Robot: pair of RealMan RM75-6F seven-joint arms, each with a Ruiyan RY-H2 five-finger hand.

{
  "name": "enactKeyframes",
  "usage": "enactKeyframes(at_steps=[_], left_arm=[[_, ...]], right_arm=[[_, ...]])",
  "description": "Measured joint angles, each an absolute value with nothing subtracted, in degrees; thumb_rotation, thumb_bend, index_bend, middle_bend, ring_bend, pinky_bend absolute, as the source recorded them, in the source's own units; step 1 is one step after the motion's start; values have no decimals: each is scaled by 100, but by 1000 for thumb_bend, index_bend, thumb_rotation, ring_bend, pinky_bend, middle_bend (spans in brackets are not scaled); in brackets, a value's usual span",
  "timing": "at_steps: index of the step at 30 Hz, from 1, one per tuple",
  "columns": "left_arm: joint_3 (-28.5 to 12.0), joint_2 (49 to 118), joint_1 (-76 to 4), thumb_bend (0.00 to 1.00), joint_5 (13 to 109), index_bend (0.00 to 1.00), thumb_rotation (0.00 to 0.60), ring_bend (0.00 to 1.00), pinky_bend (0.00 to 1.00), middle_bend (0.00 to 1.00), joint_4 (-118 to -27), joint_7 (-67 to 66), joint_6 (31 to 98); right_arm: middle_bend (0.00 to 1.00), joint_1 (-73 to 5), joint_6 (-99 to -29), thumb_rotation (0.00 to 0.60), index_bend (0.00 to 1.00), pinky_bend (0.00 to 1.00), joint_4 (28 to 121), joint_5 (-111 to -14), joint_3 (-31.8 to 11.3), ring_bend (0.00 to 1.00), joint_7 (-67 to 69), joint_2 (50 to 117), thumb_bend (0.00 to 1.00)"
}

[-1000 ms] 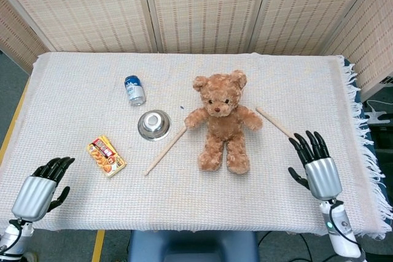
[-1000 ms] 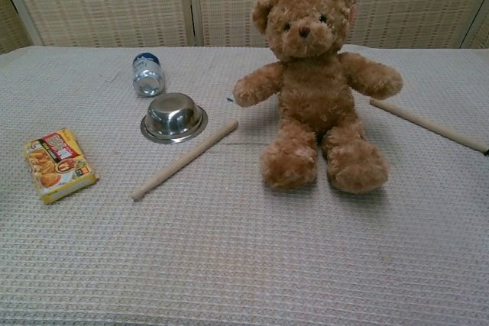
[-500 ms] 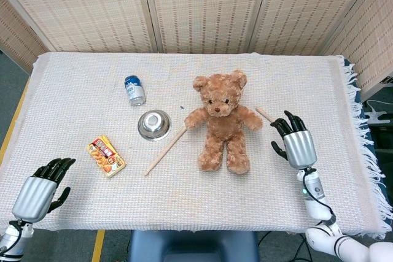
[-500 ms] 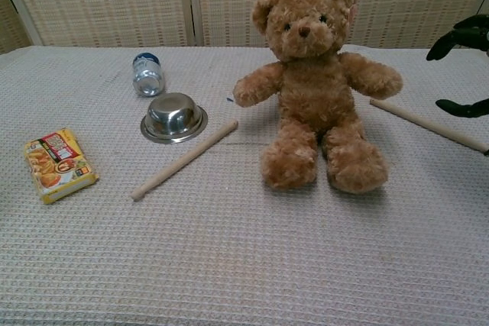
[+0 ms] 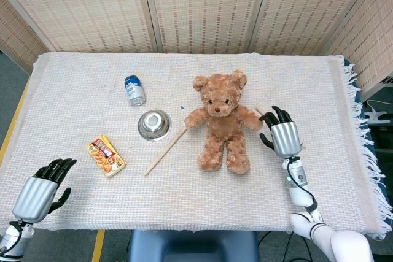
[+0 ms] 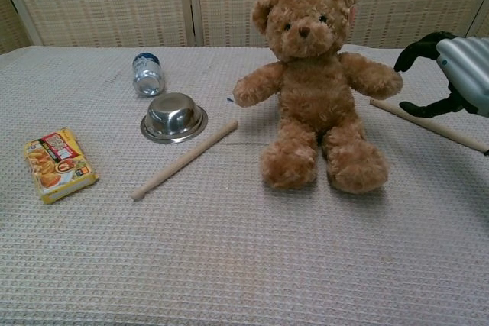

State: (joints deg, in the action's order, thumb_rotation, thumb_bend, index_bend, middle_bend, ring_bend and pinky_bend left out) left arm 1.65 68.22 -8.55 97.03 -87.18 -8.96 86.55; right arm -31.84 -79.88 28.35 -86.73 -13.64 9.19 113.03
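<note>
A brown teddy bear (image 5: 221, 121) (image 6: 315, 82) sits upright in the middle of the table. My right hand (image 5: 279, 132) (image 6: 451, 74) hovers just right of the bear's arm, fingers spread and empty, above a wooden stick (image 6: 428, 124) lying on the cloth. Most of that stick is hidden under the hand in the head view. A second wooden stick (image 5: 166, 149) (image 6: 184, 160) lies on the bear's other side. My left hand (image 5: 42, 188) hangs at the near left table edge, fingers loosely apart, holding nothing.
A steel bowl (image 5: 153, 124) (image 6: 173, 117), a blue can (image 5: 134, 89) (image 6: 147, 73) on its side and a yellow snack packet (image 5: 106, 155) (image 6: 59, 163) lie left of the bear. A white woven cloth (image 5: 196, 207) covers the table; wicker screens (image 5: 202, 4) stand behind.
My right hand has moved forward and left from the near right edge, now over the right-hand stick beside the bear's arm. The left hand has hardly moved.
</note>
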Motion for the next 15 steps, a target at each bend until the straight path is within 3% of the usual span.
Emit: enactKeyframes(at_steps=[15], left_arm=[[190, 6820, -859, 387, 9762, 131, 600, 154, 359, 155, -8727, -885, 8667]], right_arm=[[396, -3619, -7946, 600, 406, 365, 1641, -8513, -1366, 209, 1101, 11945, 145]])
